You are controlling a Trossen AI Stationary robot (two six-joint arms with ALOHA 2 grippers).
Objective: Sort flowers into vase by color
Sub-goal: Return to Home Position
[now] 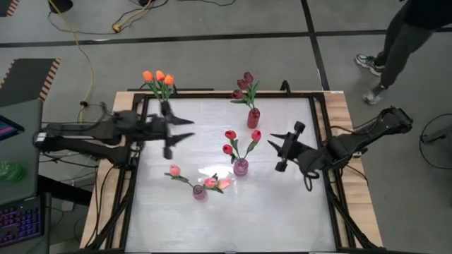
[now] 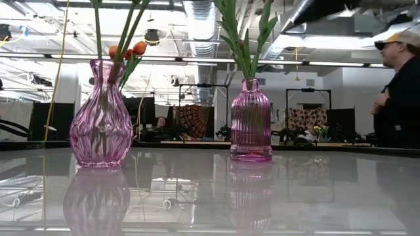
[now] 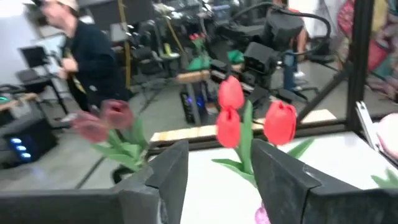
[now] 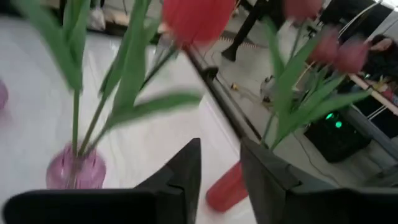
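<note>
On the table [image 1: 282, 212], flowers [image 1: 159, 76] stand in 4 vases [image 1: 241, 167], 1 colour each: orange, maroon, red, pink. With nothing seemingly left to sort, the left end effector [image 1: 185, 130] and right end effector [image 1: 275, 147] hang spread and empty, flanking the red bunch [image 1: 232, 135].

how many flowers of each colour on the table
orange tulips: 3
maroon tulips: 3
red tulips: 3
pink tulips: 3
total: 12
</note>
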